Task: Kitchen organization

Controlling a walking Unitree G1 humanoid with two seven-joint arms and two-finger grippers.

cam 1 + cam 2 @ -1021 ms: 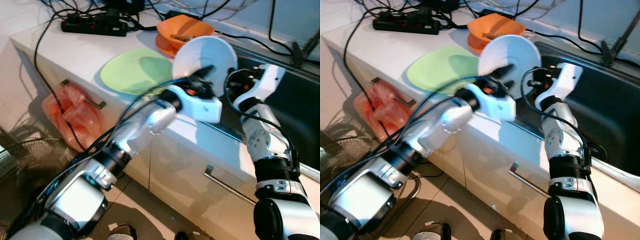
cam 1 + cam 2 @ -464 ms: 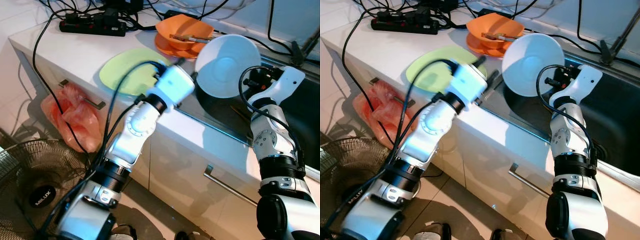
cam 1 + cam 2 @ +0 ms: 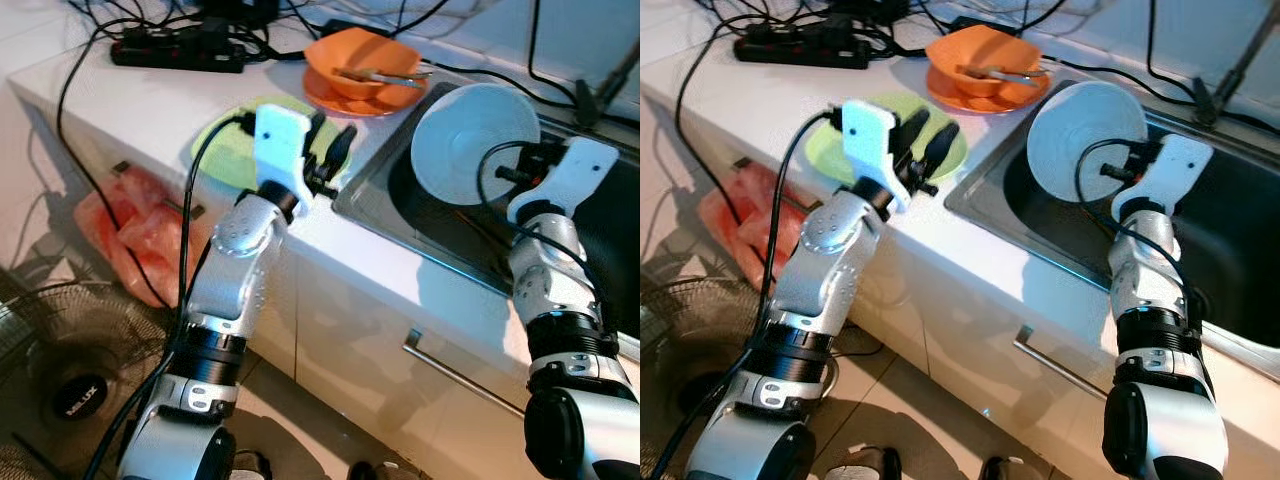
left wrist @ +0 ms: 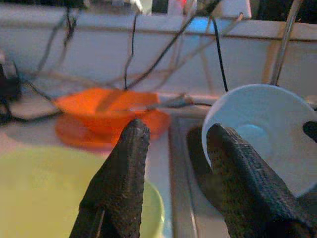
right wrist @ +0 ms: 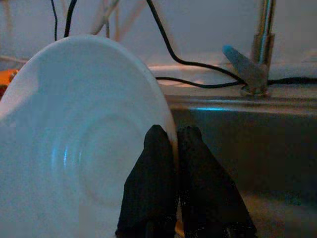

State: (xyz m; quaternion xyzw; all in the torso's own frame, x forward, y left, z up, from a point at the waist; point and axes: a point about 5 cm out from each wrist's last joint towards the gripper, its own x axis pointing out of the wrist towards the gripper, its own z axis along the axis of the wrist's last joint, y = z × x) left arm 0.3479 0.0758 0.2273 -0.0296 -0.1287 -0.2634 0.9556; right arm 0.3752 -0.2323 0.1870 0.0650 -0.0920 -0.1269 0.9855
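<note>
My right gripper (image 5: pixel 174 148) is shut on the rim of a white plate (image 3: pixel 470 140), which it holds tilted on edge above the dark sink (image 3: pixel 440 235). My left gripper (image 3: pixel 335 160) is open and holds nothing. It hovers over the near edge of the green plate (image 3: pixel 222 150) that lies flat on the white counter (image 3: pixel 120 100), to the left of the sink. In the left wrist view both black fingers (image 4: pixel 121 183) stand apart, with the orange bowl (image 4: pixel 109 111) and the white plate (image 4: pixel 262 134) beyond them.
An orange bowl (image 3: pixel 360 60) with utensils sits on an orange plate at the back of the counter. A black power strip (image 3: pixel 175 50) and cables lie behind. The faucet (image 5: pixel 260 54) rises behind the sink. A pink bag (image 3: pixel 130 230) hangs below the counter beside a floor fan (image 3: pixel 60 385).
My left gripper let go of the white plate and pulled back left over the green plate. The right gripper kept the plate and carried it right, over the sink.
</note>
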